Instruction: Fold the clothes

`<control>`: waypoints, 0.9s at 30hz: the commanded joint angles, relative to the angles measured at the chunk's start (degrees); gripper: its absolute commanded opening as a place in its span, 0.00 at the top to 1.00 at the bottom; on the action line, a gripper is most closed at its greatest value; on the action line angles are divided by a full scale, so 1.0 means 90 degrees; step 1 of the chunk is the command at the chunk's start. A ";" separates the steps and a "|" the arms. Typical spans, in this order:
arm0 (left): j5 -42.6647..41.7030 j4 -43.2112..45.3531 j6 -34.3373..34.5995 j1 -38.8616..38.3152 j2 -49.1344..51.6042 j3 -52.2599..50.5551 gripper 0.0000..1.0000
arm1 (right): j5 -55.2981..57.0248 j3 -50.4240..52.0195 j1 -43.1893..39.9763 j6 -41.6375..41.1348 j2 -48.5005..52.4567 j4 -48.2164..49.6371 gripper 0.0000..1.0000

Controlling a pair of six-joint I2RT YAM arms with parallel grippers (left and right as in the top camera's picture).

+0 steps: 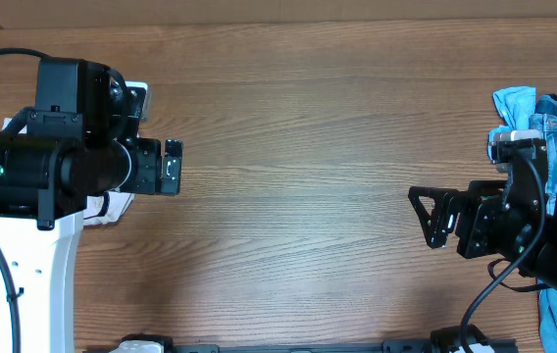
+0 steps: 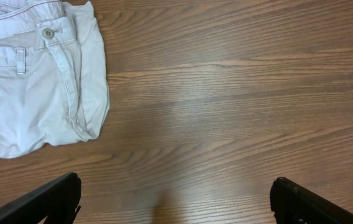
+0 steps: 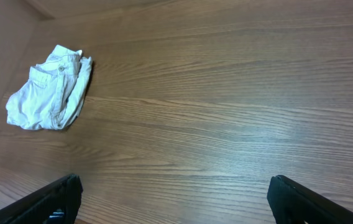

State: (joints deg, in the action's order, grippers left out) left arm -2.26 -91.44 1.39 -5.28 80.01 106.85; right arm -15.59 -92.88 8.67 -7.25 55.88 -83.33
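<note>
The pale beige shorts [image 2: 33, 81] lie bunched and folded on the wooden table, with waistband, button and fly showing. In the left wrist view they sit at the upper left, beyond my left gripper [image 2: 176, 202], which is open and empty over bare wood. In the right wrist view the shorts [image 3: 49, 90] lie far off at the left, and my right gripper [image 3: 173, 199] is open and empty. In the overhead view the left arm hides most of the shorts [image 1: 110, 208]. My left gripper [image 1: 173, 165] and right gripper [image 1: 426, 216] are far apart.
A heap of blue denim clothes [image 1: 543, 123] lies at the table's right edge, partly under the right arm. The wooden table [image 1: 298, 176] stretches between the two arms.
</note>
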 commanded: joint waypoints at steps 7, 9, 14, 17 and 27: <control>0.0039 0.0019 0.0107 -0.0053 0.0029 -0.0022 0.00 | 0.0066 -0.0015 -0.0012 0.0024 -0.0083 0.0005 0.00; 0.0039 0.0019 0.0107 -0.0053 0.0029 -0.0022 0.00 | 0.0063 -0.0007 -0.0015 0.0024 -0.0199 0.0005 0.00; 0.0039 0.0022 0.0107 -0.0053 0.0029 -0.0022 0.00 | 0.0733 0.0583 -0.0024 0.0051 -0.0770 0.0777 0.00; 0.0039 0.0019 0.0107 -0.0053 0.0029 -0.0022 0.00 | 0.0901 0.1746 -0.0100 0.0051 -0.1372 0.2084 0.00; 0.0039 0.0019 0.0107 -0.0053 0.0027 -0.0022 0.00 | 0.0896 0.6428 -0.0158 -0.0022 -0.3934 0.4133 0.00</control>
State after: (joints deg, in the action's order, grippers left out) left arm -2.26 -91.31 1.39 -5.28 80.01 106.74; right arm -8.36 -42.02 7.51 -7.31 26.83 -48.14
